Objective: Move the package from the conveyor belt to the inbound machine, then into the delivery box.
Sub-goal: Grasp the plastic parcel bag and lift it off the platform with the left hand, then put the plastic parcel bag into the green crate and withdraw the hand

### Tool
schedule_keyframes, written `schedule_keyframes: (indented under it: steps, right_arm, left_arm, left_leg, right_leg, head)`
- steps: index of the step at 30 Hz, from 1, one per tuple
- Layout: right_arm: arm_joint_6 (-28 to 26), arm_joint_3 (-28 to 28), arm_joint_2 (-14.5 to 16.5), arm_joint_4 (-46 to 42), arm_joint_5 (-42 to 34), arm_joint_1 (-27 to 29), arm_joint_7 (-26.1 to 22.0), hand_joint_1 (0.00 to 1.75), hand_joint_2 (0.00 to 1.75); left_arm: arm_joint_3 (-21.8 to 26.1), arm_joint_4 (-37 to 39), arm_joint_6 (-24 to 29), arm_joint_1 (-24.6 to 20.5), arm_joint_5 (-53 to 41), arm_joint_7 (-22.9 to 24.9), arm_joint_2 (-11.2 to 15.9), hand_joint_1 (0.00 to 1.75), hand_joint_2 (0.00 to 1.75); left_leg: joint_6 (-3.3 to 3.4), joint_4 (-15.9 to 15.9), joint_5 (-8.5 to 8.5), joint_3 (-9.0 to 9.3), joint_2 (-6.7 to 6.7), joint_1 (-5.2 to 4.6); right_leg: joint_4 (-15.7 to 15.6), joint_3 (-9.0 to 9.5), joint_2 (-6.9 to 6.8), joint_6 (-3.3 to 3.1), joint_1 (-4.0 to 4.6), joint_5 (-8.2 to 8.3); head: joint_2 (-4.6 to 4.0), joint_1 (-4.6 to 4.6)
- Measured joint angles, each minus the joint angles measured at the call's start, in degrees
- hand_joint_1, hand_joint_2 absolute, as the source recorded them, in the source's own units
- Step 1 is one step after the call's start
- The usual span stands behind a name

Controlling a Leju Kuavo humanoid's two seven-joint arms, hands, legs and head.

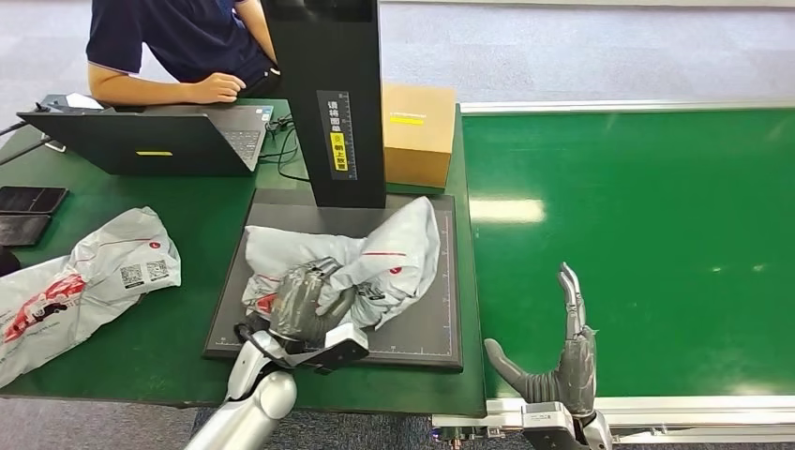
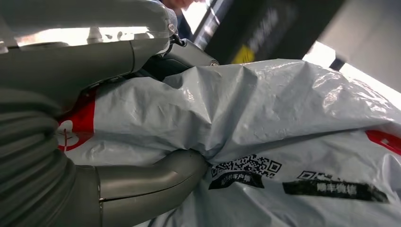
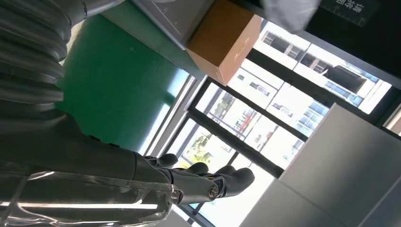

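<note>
A soft grey plastic mail bag with red marks (image 1: 375, 258) lies crumpled on the flat dark grey plate of the inbound machine (image 1: 427, 328), which sits on the green table (image 1: 141, 337). The bag has a red round logo, a black square code and black strips with white writing that is too small to read. The left hand (image 1: 305, 302) rests on top of the near end of the bag, and its fingers (image 1: 319, 277) are curled around a bunched-up fold of it, squeezing it; in the left wrist view the thick grey thumb (image 2: 151, 182) pushes into the plastic just beside the square code (image 2: 246, 166). Behind the bag stands the black upright post of the machine (image 1: 328, 94), with a yellow and white label of writing that cannot be read. A brown cardboard box with a yellow sticker (image 1: 417, 131) sits just beside the post. The right hand (image 1: 558, 370) is held up at the near edge of the shiny green conveyor belt (image 1: 647, 234), with its fingers (image 1: 570, 291) straight and close together and its thumb out to the side, touching nothing. A second grey and red mail bag with square codes (image 1: 80, 281) lies on the left part of the table. A black open laptop with a small yellow sticker (image 1: 155, 141) sits further back, and a person in a dark blue shirt (image 1: 178, 42) leans an arm on the table behind it
</note>
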Motion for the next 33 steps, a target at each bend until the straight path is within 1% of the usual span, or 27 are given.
schedule_keyframes:
  steps: [5,11,17,19,22,23,25,27,29,33]
  right_arm:
    - [0.3,0.0,0.2,0.0,0.4,0.1,0.3,0.0,1.75]
    - [1.3,0.2,0.8,-0.3,1.2,0.7,0.3,0.0,1.75]
    - [1.9,1.0,1.0,-0.4,2.0,1.8,0.5,0.0,1.75]
    - [2.3,1.2,1.0,-0.5,2.4,1.9,0.8,0.0,1.75]
    - [3.1,1.6,1.3,-0.7,3.1,1.9,1.3,0.0,1.75]
    - [3.3,1.6,1.3,-0.8,3.4,1.9,1.5,0.0,1.75]
    - [3.8,1.7,1.5,-0.9,3.8,1.8,1.7,0.0,1.75]
    - [4.2,1.8,1.7,-0.9,4.2,1.7,2.1,0.0,1.75]
    - [4.5,1.9,1.9,-0.9,4.6,1.6,2.3,0.0,1.75]
    - [4.9,2.3,1.9,-0.8,5.0,1.2,2.4,0.0,1.75]
  left_arm:
    - [6.2,-11.0,5.0,4.5,2.3,-2.5,0.5,1.75,1.75]
    - [14.0,-19.5,8.6,8.0,6.3,-5.4,1.2,1.75,1.75]
    - [23.8,-22.1,9.6,9.8,12.1,-10.2,1.4,1.75,1.75]
    - [27.1,-22.3,9.6,9.9,12.4,-10.8,1.4,1.75,1.75]
    - [33.4,-22.3,9.6,9.5,13.7,-11.0,1.2,1.75,1.75]
    - [35.6,-22.2,9.6,9.3,14.1,-11.0,1.1,1.71,1.75]
    - [39.9,-22.0,9.6,8.7,14.4,-11.0,0.9,1.41,1.75]
    - [43.9,-21.7,9.6,8.1,14.2,-11.1,0.7,0.59,1.75]
    - [47.7,-21.0,9.6,7.3,13.4,-11.1,0.3,0.01,1.75]
    - [53.3,-18.4,9.6,6.0,9.9,-10.1,-0.2,0.0,1.75]
  left_leg:
    - [0.0,0.0,0.0,-0.03,-0.01,0.0]
    - [0.0,0.0,0.0,-0.02,0.0,0.01]
    - [0.0,0.0,0.0,-0.03,0.0,0.02]
    - [0.0,0.0,0.0,-0.03,0.0,0.02]
    - [-0.01,0.0,0.0,-0.01,0.03,0.02]
    - [-0.01,0.0,0.0,-0.01,0.03,0.02]
    - [-0.01,0.0,0.0,-0.01,0.03,0.02]
    - [-0.01,0.0,0.0,-0.01,0.03,0.03]
    - [-0.01,0.0,0.0,-0.01,0.03,0.03]
    - [-0.01,0.0,0.0,-0.02,0.03,0.03]
  right_leg:
    - [0.0,-0.02,-0.01,0.01,0.0,-0.01]
    - [0.0,-0.02,-0.01,0.0,0.01,-0.01]
    - [0.0,-0.03,-0.01,-0.01,0.02,-0.02]
    - [0.0,-0.03,-0.01,-0.01,0.02,-0.02]
    - [0.0,-0.03,0.02,-0.01,0.02,-0.02]
    - [0.0,-0.03,0.02,-0.01,0.02,-0.02]
    - [0.0,-0.03,0.02,-0.01,0.02,-0.02]
    - [0.0,-0.03,0.02,-0.01,0.03,-0.02]
    - [0.0,-0.03,0.02,-0.01,0.03,-0.02]
    - [0.0,-0.03,0.02,-0.01,0.02,-0.02]
  head:
    - [0.0,0.0]
    - [0.0,0.0]
    - [0.0,-0.01]
    - [0.0,0.0]
    - [0.0,0.0]
    - [0.0,0.01]
    - [0.0,0.01]
    - [0.0,-0.01]
    - [0.0,-0.01]
    - [0.0,0.01]
